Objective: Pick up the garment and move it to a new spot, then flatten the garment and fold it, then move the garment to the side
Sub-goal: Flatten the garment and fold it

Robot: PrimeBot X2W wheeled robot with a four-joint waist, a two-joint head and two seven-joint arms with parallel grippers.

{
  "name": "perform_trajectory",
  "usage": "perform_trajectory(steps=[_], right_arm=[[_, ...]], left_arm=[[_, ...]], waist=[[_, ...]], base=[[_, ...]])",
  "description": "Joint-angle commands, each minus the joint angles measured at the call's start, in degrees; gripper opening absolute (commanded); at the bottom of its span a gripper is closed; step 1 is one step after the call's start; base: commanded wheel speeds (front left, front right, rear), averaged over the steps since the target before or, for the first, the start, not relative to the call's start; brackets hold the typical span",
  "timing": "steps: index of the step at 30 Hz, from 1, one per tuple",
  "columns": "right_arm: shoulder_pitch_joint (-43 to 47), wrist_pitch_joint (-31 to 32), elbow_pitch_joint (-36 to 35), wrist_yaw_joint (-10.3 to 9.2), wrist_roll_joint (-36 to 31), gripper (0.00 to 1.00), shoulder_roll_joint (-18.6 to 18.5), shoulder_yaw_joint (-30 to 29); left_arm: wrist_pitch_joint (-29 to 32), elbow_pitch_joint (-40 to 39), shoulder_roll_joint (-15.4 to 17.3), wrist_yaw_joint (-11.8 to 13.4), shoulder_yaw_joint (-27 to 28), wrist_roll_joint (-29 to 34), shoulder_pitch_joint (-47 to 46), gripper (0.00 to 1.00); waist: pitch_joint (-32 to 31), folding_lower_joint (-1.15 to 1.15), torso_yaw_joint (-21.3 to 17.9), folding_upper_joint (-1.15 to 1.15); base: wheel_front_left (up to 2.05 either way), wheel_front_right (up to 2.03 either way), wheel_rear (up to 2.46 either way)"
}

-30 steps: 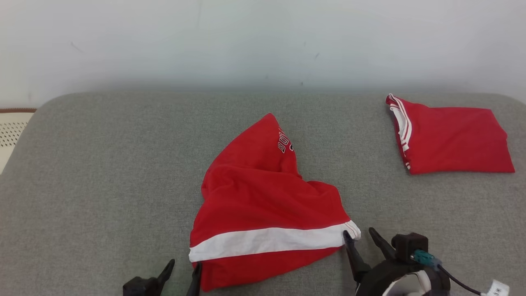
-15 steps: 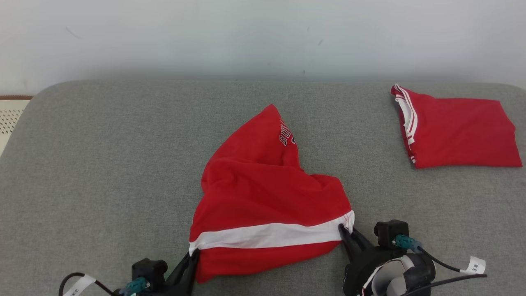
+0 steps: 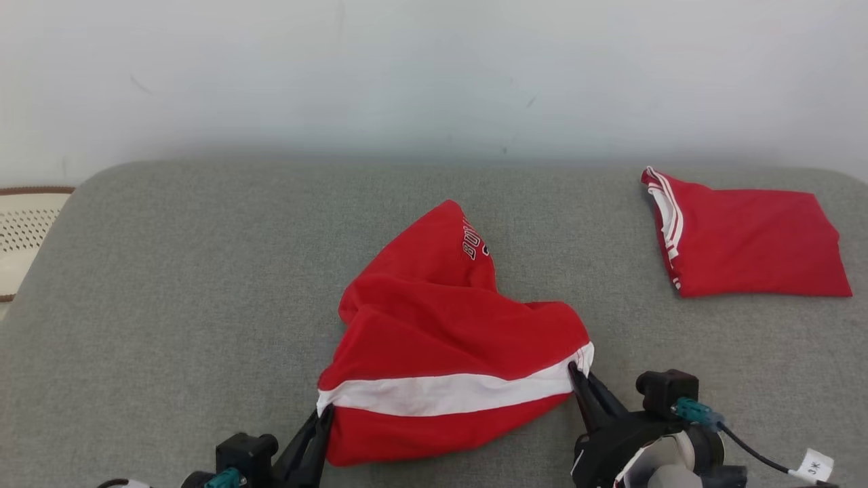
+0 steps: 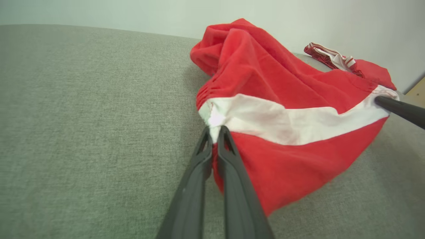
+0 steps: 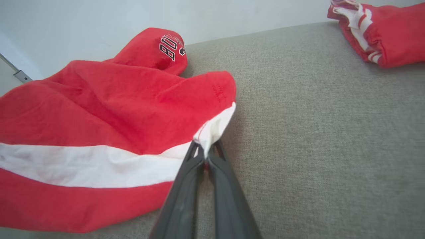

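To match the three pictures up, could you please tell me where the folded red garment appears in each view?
Head view: the folded red garment lies at the upper right.
Left wrist view: upper right, partly hidden behind the crumpled garment.
Right wrist view: top right corner.
Shared landmark: the white stripe across the crumpled garment, also in the left wrist view and the right wrist view.
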Motion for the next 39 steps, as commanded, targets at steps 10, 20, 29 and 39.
perform_trajectory(steps=[10, 20, 29, 39], right_arm=[[-5.05, 5.55, -14.09, 0.03, 3.78, 0.0, -3.84, 0.64], [-26.15, 14.13, -13.92, 0.03, 7.39, 0.0, -2.78, -3.17], [-54.2, 18.9, -1.68, 0.03, 12.31, 0.0, -2.3, -7.16], [-75.71, 14.43, 16.53, 0.02, 7.68, 0.0, -1.1, -9.97]], left_arm=[[4.79, -10.62, 5.71, -1.44, -1.43, 2.09, -7.94, 0.0], [12.17, -10.79, 11.93, -2.74, -2.93, -1.01, -31.42, 0.0], [14.6, 0.83, 13.15, -2.78, -7.4, -9.77, -59.26, 0.0], [6.88, 18.95, 9.01, -2.03, -6.22, -10.7, -81.69, 0.0]], waist=[[0.35, 0.0, -1.55, 0.0], [10.02, 0.0, -3.15, 0.0], [21.04, 0.0, -2.22, 0.0], [23.69, 0.0, -2.12, 0.0]], base=[[0.0, 0.0, 0.0], [0.0, 0.0, 0.0], [0.0, 0.0, 0.0], [0.0, 0.0, 0.0]])
